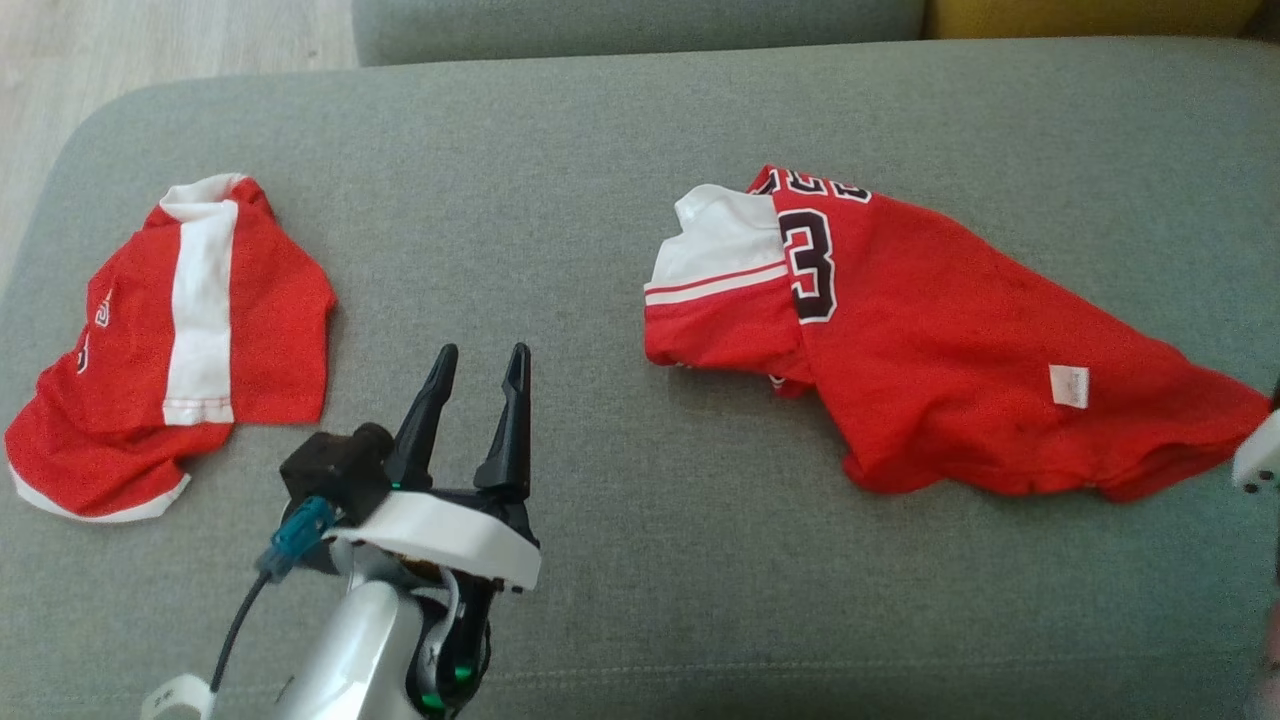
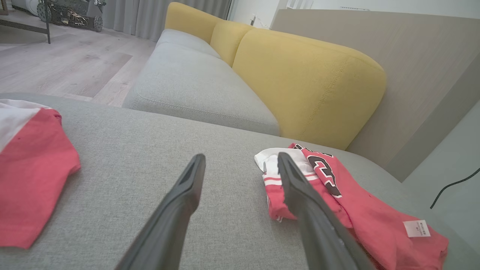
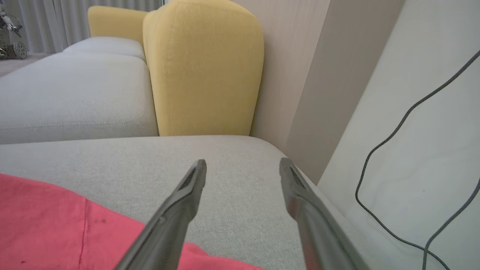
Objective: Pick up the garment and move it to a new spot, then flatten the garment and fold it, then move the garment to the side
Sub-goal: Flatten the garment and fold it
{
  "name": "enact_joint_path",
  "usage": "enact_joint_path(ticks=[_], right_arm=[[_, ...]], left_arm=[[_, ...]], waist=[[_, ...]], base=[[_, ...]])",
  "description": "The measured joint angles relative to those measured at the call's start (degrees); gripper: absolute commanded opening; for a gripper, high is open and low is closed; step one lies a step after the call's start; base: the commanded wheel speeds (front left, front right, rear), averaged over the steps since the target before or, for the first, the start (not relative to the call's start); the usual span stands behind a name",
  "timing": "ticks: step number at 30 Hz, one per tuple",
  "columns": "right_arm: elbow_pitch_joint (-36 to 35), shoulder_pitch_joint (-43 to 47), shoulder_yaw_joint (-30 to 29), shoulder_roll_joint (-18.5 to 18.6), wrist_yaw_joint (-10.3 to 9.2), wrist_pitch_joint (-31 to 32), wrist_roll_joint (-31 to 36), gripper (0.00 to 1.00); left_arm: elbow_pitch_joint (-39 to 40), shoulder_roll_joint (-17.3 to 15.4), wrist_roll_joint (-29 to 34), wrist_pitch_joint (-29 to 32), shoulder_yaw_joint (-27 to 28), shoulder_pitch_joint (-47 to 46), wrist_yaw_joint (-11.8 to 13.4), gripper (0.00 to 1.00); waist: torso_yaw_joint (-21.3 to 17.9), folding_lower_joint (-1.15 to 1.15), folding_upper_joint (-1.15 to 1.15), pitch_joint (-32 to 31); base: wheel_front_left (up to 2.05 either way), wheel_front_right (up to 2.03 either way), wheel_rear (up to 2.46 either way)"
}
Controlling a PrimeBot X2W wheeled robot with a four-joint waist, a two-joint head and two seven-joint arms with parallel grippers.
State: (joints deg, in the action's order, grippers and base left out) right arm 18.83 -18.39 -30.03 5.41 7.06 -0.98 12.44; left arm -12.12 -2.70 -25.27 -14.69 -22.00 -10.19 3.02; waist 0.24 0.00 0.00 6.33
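Note:
A red jersey, the garment (image 1: 940, 330), lies crumpled on the right half of the grey cushion (image 1: 600, 180), with a white sleeve, black numbers and a small white tag. The left wrist view shows the garment (image 2: 337, 195) past the right finger. My left gripper (image 1: 482, 362) hovers open over bare cushion, left of the garment, with nothing between its fingers. In the right wrist view my right gripper (image 3: 243, 165) stands open above the cushion, the garment's red cloth (image 3: 56, 228) lying under and left of its left finger. A white piece of the right wrist (image 1: 1258, 452) sits at the garment's right end.
A second red and white jersey (image 1: 170, 340) lies folded at the cushion's left end. Yellow backrests (image 2: 300, 78) and another grey seat (image 2: 187, 86) stand beyond. A wall and a black cable (image 3: 405, 150) run along the cushion's right edge. Wooden floor (image 1: 170, 40) lies far left.

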Motion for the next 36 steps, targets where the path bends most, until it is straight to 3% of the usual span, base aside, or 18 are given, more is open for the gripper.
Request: enact_joint_path(ticks=[7, 13, 18, 23, 36], right_arm=[[-4.7, 1.4, 7.8, -1.9, 0.00, -4.3, -4.1, 1.00], [-8.8, 9.8, 13.6, -2.7, 0.00, -5.9, -9.6, 1.00], [-8.1, 14.5, 18.3, -2.9, 0.00, -6.1, -11.9, 1.00], [-6.1, 14.1, 18.9, -2.9, 0.00, -4.9, -10.6, 1.00], [7.4, 5.2, 16.3, -2.8, 0.00, -2.0, -7.7, 1.00]], left_arm=[[-0.3, 0.0, 0.0, 0.0, 0.5, 0.0, 0.0, 1.00], [-0.2, 0.0, 0.0, 0.0, 0.4, 0.5, 0.0, 1.00], [0.0, 0.0, 0.0, 0.0, 0.3, 0.8, 0.0, 1.00], [0.4, 0.0, 0.0, 0.0, 0.0, 0.8, 0.0, 1.00], [0.1, 0.0, 1.1, 0.0, -0.8, -0.9, -0.5, 1.00]], waist=[[-0.1, 0.00, 0.00, -1.4], [-0.1, 0.00, 0.00, -2.6], [-0.3, 0.00, 0.00, -2.3], [0.0, 0.00, 0.00, -0.8], [2.6, 0.00, 0.00, 3.9]], base=[[0.00, 0.00, 0.00], [0.00, 0.00, 0.00], [0.00, 0.00, 0.00], [0.00, 0.00, 0.00], [0.00, 0.00, 0.00]])
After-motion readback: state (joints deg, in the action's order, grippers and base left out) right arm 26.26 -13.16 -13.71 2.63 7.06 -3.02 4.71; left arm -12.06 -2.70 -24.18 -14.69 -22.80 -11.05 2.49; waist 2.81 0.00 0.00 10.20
